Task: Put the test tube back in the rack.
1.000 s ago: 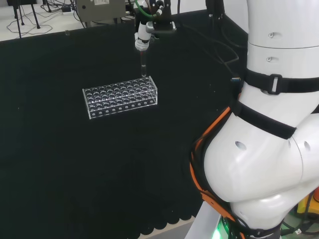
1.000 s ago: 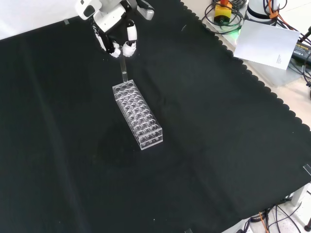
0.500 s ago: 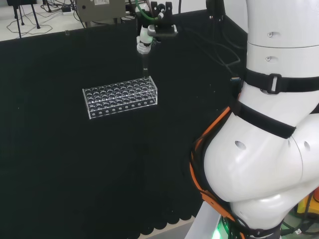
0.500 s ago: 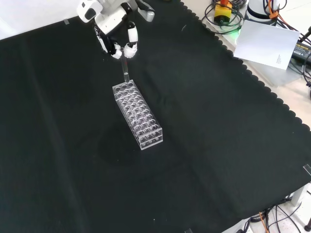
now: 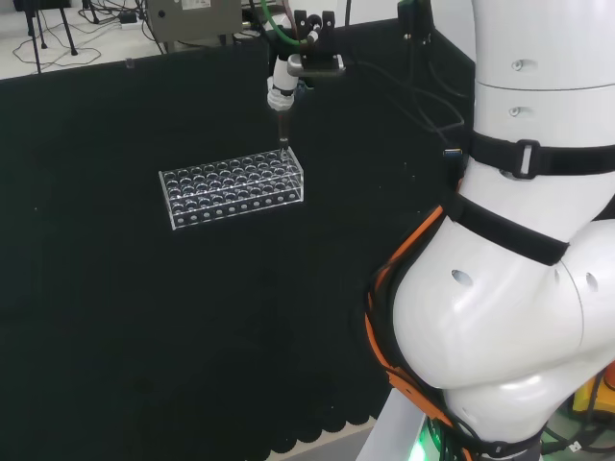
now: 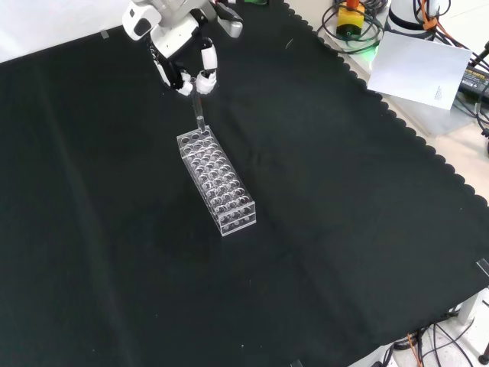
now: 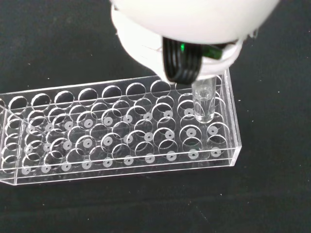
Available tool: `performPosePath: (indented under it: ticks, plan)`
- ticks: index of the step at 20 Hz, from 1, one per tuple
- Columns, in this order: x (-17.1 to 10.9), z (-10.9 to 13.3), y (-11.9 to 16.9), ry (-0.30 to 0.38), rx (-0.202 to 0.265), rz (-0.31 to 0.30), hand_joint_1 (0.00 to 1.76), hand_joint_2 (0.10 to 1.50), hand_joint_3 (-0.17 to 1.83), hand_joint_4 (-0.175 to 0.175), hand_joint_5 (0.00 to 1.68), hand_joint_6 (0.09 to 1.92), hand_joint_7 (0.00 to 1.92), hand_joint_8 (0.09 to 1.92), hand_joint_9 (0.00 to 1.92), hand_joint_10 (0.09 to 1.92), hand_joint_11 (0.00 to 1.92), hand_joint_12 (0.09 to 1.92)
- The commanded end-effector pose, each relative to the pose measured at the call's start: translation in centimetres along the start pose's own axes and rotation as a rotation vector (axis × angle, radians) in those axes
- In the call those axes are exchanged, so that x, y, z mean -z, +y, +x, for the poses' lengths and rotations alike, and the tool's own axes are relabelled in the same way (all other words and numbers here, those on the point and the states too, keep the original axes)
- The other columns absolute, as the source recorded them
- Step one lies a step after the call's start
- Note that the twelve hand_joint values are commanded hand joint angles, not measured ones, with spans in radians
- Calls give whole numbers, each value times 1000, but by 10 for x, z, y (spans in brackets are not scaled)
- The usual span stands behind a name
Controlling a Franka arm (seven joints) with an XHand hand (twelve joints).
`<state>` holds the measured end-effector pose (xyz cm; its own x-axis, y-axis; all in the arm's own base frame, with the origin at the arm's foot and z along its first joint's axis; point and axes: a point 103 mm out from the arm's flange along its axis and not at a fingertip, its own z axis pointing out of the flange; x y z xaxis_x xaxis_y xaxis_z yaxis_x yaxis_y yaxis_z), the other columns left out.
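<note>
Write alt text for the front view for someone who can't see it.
A robot hand reaches in from the top, its fingers pinching a clear test tube held upright above the far end of a clear plastic rack. The rack lies on a black cloth covering the bench.

A black cloth [image 6: 321, 229] covers the bench, and its scalloped edge [image 6: 428, 153] runs along the right side of the front view. Beyond that edge lies a white sheet of paper [image 6: 420, 69], with a coil of cables [image 6: 348, 34] and a yellow and red object [image 6: 351, 14] to its left. In the head view, a grey box [image 5: 192, 19] stands past the far edge of the cloth, with black stand legs [image 5: 48, 38] and cables on the floor to its left.
</note>
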<state>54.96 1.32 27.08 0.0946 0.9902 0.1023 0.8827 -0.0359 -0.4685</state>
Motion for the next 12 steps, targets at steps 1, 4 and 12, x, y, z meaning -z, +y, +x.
performPosePath:
  ticks: [1, 4, 12]
  plan:
    - [-1, -1, 2, 4, -4, 5, 1441, 540, 760, -175, 1357, 512, 1415, 687, 1470, 191, 1181, 1068]
    - [-2, -2, 3, 5, -8, 10, 1441, 540, 760, -175, 1356, 512, 1414, 688, 1471, 191, 1181, 1068]
    - [-5, -5, 13, 12, -11, 13, 1441, 540, 760, -175, 1356, 512, 1414, 688, 1471, 189, 1181, 1067]
